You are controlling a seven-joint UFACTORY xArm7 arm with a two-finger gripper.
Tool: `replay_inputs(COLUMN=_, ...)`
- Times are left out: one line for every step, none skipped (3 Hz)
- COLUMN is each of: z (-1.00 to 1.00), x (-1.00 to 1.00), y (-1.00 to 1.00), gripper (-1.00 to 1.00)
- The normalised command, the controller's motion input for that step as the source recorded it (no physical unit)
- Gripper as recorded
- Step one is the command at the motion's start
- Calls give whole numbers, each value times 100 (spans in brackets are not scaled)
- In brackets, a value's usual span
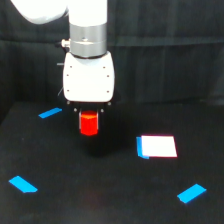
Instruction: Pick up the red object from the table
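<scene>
- End effector (89, 116) clamped on the red object (89, 123), directly beneath the white wrist body.
- Red object appears lifted clear of the surface (100, 200), towards its far edge; contact cannot be ruled out.
- Pick judged essentially done; only further raising left.
- White card (158, 146) untouched, well apart.

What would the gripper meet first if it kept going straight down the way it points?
The red object already sits at the gripper; below that lies only the table. Whether the object is lifted clear is unclear.

The white arm (88, 50) hangs vertical, its fingers (80, 121) pointing straight down.
</scene>
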Motion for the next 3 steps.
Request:
replay_inputs(z=84, x=6, y=-1, gripper=-100)
replay_inputs(z=84, x=6, y=13, gripper=-100)
replay_inputs(z=67, x=-3, y=-5, gripper=-100)
